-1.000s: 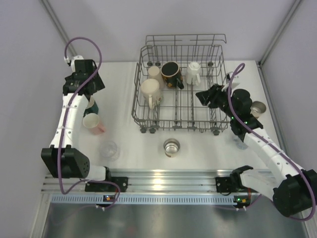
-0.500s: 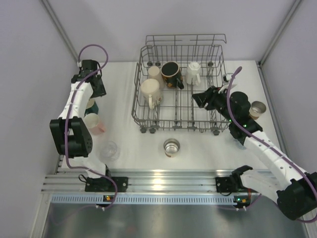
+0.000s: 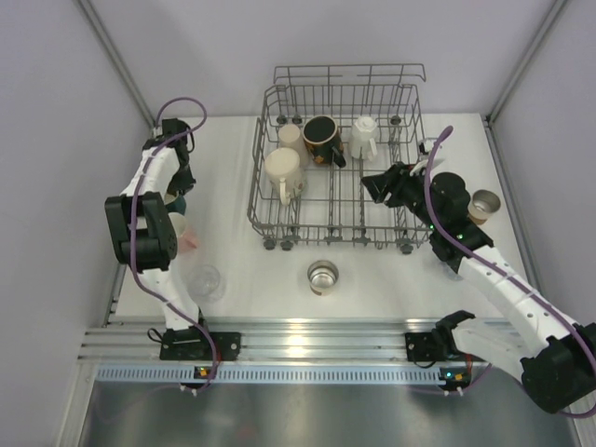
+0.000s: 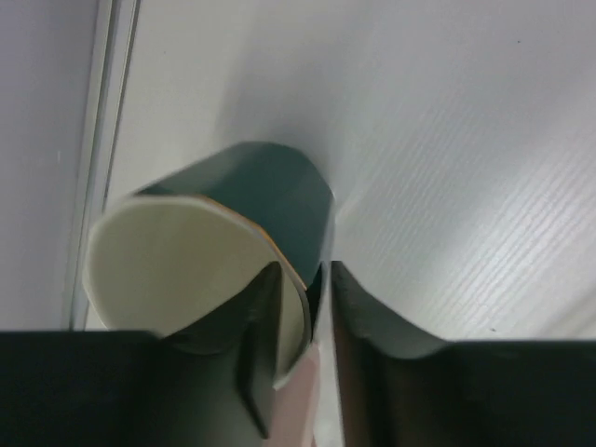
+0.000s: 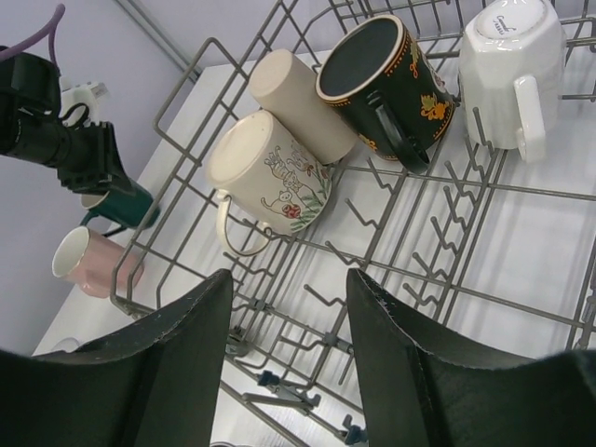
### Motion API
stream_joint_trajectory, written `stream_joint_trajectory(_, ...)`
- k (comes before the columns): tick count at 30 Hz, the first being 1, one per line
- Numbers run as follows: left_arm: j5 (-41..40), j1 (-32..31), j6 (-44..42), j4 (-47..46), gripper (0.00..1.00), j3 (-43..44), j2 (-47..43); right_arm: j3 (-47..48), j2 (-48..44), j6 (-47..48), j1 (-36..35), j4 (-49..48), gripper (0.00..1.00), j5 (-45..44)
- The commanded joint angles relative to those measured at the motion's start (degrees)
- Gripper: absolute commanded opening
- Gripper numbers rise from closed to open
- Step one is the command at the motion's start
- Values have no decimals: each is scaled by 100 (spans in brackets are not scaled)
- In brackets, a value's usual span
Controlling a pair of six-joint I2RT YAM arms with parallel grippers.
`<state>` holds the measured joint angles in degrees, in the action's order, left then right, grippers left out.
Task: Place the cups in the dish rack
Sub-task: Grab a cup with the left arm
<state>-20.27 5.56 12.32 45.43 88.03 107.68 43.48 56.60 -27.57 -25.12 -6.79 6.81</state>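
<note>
The white tabletop (image 3: 400, 279) is matte and faintly ribbed, and a metal rail (image 3: 298, 337) carries my bases along its near edge. The dish rack (image 3: 335, 238) is grey wire with upright tines and raised sides. It stands at the middle of the far edge and reaches well toward the near edge, with a bare strip of table beside each side wall.

My right claw (image 5: 289, 279) hangs over the rack's near right part, fingers half open and holding nothing, with bare tines below it. My left claw (image 4: 305, 270) is by the left edge, toward the far left corner. It is pinched on the wall of the dark green cup (image 4: 270, 191), one finger on the smooth cream lining and one on the glossy outside.

Four cups sit in the rack's far rows:
- a cream mug (image 5: 270, 172) with printed drawings, tipped over
- a plain beige tumbler (image 5: 303, 93) touching it
- a black mug (image 5: 382, 79) with orange marks
- a faceted white mug (image 5: 512, 70), bottom up

On the table, a pink cup (image 5: 88, 265) stands just nearward of the green one. A clear cup (image 3: 204, 280) sits toward the near left corner. A shiny steel cup (image 3: 322, 276) is just in front of the rack, and a tan cup (image 3: 484, 203) is near the right edge.
</note>
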Motion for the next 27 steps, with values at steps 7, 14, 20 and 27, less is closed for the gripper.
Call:
stream_joint_trajectory(7,278,156,-168,440,0,1479,341,222,-140,121,-72,11,53,-92)
stream_joint_trajectory(14,357,156,-10,441,0,2069,-88,239,-123,164,-63,37,53,-101)
stream_joint_trajectory(20,856,147,78,440,0,2183,-484,222,-114,164,-72,2,54,5)
stream_joint_trajectory(27,3002,60,1052,203,0,2254,-1187,213,-61,252,-71,-235,62,636)
